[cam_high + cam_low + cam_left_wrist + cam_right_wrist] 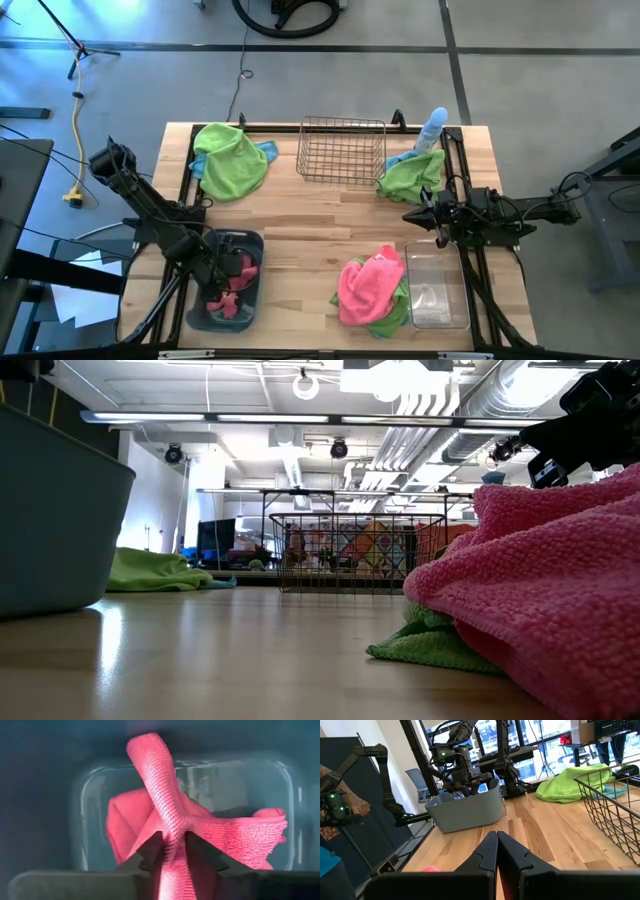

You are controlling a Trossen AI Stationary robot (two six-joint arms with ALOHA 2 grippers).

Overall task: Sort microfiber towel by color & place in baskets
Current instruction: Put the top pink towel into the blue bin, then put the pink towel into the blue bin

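My left gripper (pixel 222 275) reaches down into the dark grey-blue tub (pixel 255 242) at the near left and is shut on a pink towel (pixel 225 832) inside it. A second pink towel (pixel 370 283) lies on a green one (pixel 397 312) beside the clear tub (pixel 437 292) at the near right. The wire basket (pixel 342 150) stands at the far middle. A green towel (pixel 232 160) lies on a blue one (pixel 264 152) at the far left. My right gripper (pixel 410 215) hovers shut at the right, holding nothing. My left gripper pinches a bunched-up ridge of the pink towel (pixel 172 837) between its two fingers (pixel 152 851). They come from above, pointing steeply down into the tub. The rest of the towel (pixel 250 832) lies spread and slack on the tub's floor.
Another green towel (pixel 412 176) lies at the far right with a pale blue spray bottle (pixel 432 127) beside it. Bare wood shows in the table's middle (pixel 320 230). In the low view the pink towel (pixel 540 580) fills the right foreground.
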